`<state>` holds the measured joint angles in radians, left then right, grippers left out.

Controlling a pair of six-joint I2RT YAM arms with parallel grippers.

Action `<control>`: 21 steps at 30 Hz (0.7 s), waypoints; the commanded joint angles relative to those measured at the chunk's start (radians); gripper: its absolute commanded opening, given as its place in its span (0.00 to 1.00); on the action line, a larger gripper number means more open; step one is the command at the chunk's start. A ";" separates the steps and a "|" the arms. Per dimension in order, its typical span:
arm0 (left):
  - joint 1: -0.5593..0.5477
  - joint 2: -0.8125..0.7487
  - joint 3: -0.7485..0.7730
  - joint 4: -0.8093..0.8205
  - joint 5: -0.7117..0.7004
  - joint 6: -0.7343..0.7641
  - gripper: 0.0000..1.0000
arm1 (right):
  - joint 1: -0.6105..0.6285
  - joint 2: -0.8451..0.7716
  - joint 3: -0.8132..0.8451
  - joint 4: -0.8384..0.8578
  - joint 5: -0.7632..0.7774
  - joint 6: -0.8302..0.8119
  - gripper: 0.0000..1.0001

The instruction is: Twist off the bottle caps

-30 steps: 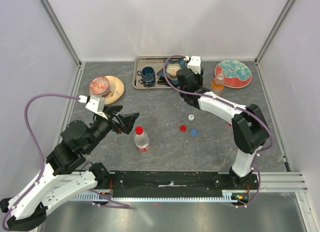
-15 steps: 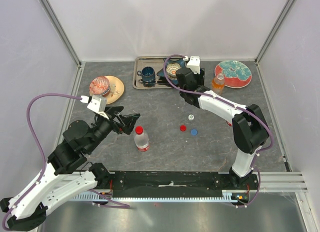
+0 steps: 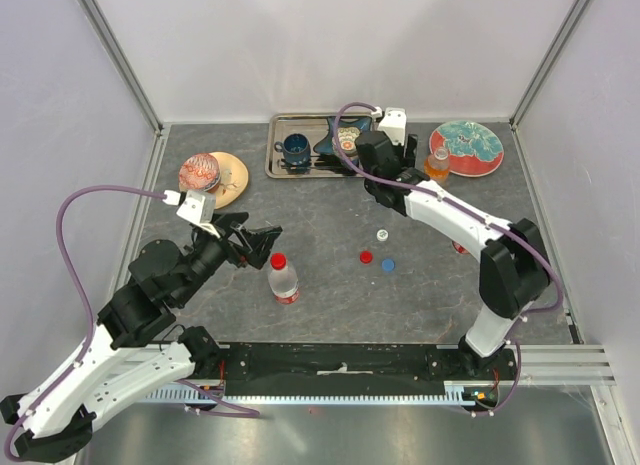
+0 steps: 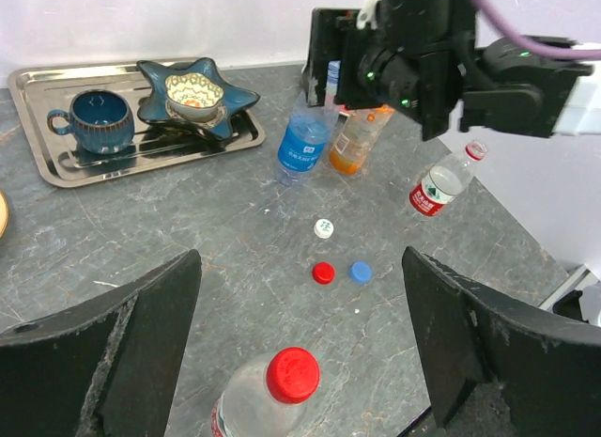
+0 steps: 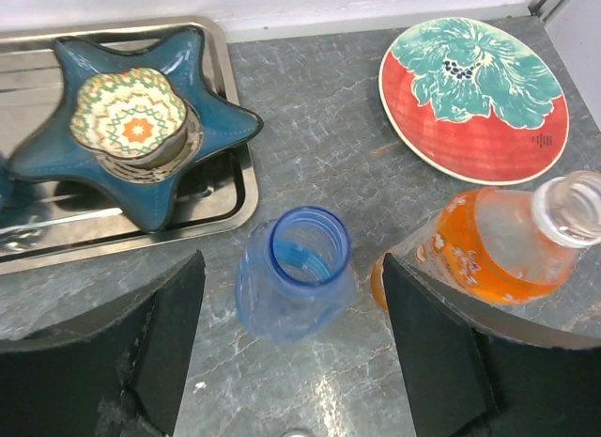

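on the grey table (image 3: 340, 310), the capped bottle (image 4: 249, 413) stands unsupported, so the left fingers (image 4: 141, 334), spread wide, could tip it closing on its red cap (image 4: 292, 374); right fingers (image 5: 160, 352) also apart.

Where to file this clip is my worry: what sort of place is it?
Likely a robot test cell, not a home: white panels in aluminium framing, and a left arm and right arm bolted beside a grey table.
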<state>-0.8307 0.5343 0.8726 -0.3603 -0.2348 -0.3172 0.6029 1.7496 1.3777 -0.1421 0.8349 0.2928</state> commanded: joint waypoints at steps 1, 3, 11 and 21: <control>0.002 0.015 -0.001 0.057 -0.055 -0.031 0.95 | 0.035 -0.152 0.072 -0.066 -0.022 0.035 0.84; 0.002 0.012 0.002 0.055 -0.092 -0.039 0.96 | 0.070 -0.188 0.087 -0.097 0.003 0.040 0.86; 0.002 -0.040 0.043 -0.009 -0.434 0.010 0.99 | 0.320 -0.433 0.015 -0.105 -0.283 -0.041 0.83; 0.002 -0.200 0.005 -0.104 -0.598 -0.006 0.99 | 0.581 -0.466 -0.089 -0.047 -0.458 0.020 0.85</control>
<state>-0.8307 0.3771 0.8776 -0.4294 -0.7456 -0.3138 1.0771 1.2404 1.2892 -0.2192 0.4141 0.3119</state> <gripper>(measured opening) 0.993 0.842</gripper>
